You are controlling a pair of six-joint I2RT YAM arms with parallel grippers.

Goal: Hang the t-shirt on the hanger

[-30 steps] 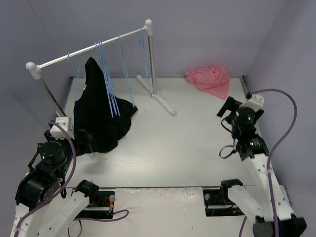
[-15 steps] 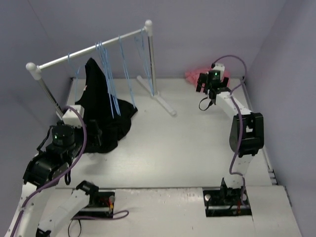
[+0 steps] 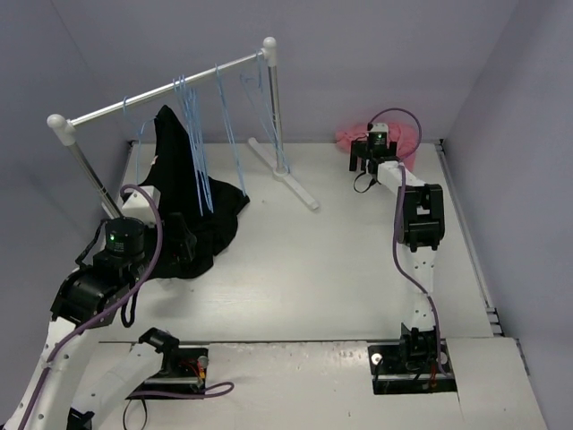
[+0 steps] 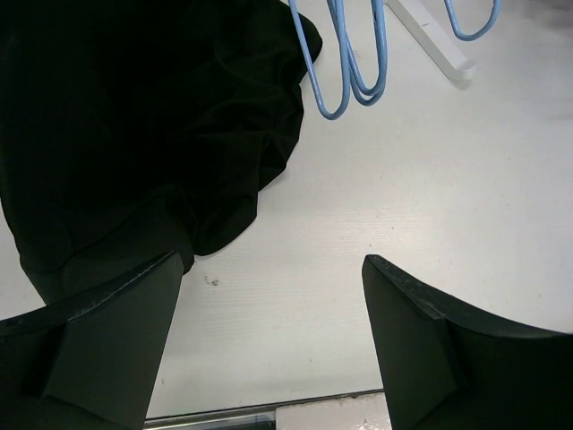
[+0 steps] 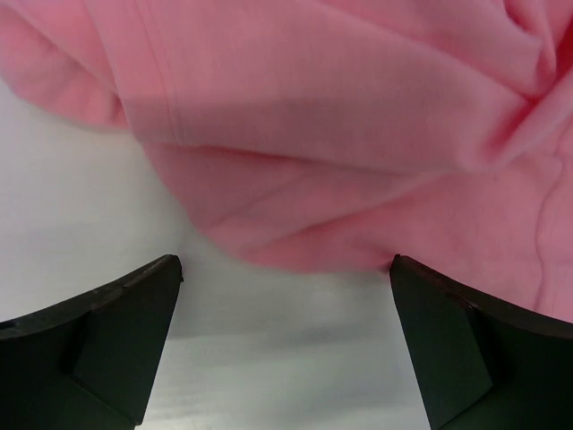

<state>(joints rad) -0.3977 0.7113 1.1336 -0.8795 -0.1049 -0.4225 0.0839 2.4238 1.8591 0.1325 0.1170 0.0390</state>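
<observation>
The salmon-pink t-shirt (image 3: 398, 134) lies crumpled at the table's far right corner. It fills the top of the right wrist view (image 5: 340, 116). My right gripper (image 3: 369, 159) is stretched out low at its near-left edge. Its jaws stand wide open (image 5: 285, 264), with the shirt's hem just ahead of the fingertips and nothing between them. Several light-blue wire hangers (image 3: 224, 116) hang on the rail; their lower loops show in the left wrist view (image 4: 358, 54). My left gripper (image 3: 179, 240) is open (image 4: 273, 260) over bare table beside the black garment's hem.
A black garment (image 3: 179, 193) hangs from the rail (image 3: 161, 90) and pools on the table (image 4: 134, 116). The rack's white post (image 3: 273, 107) and foot (image 3: 291, 184) stand at centre back. Grey walls close in the back and sides.
My right arm has reached from the near right to the far corner, up to the t-shirt. My left arm has shifted slightly right and forward along the black garment. Both grippers stayed open.
</observation>
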